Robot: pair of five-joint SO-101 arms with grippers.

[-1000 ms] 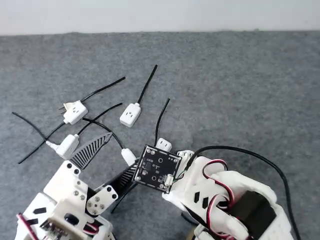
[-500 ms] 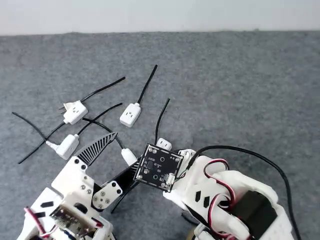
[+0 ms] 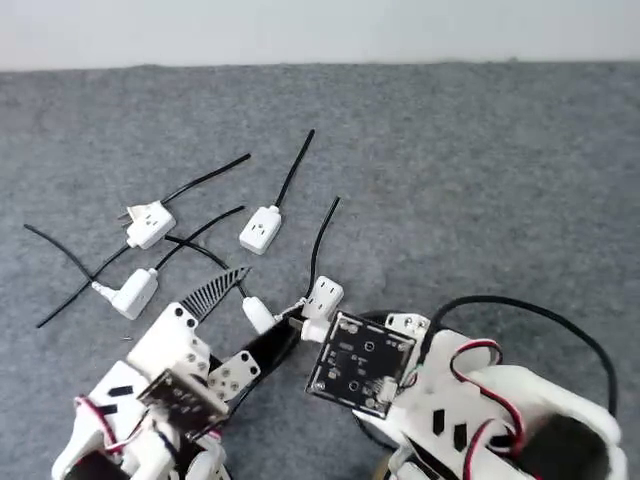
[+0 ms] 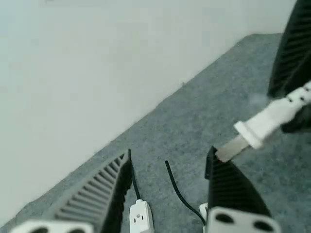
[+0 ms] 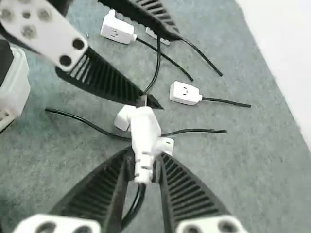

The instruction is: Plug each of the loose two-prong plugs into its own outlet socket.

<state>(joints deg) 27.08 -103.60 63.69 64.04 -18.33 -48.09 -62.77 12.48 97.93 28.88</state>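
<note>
at lower centre the right gripper (image 5: pixel 144 156) is pinching a plug (image 3: pixel 312 328), leaving prongs (image 5: pixel 141 101) bare for a socket (image 3: pixel 323 295); the left gripper (image 4: pixel 169 156) is hanging spread.

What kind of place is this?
Probably a robot practice table, not a home: grey mat by a bare white wall, short-corded sockets lying loose, and the right hand holding a plug.
</note>
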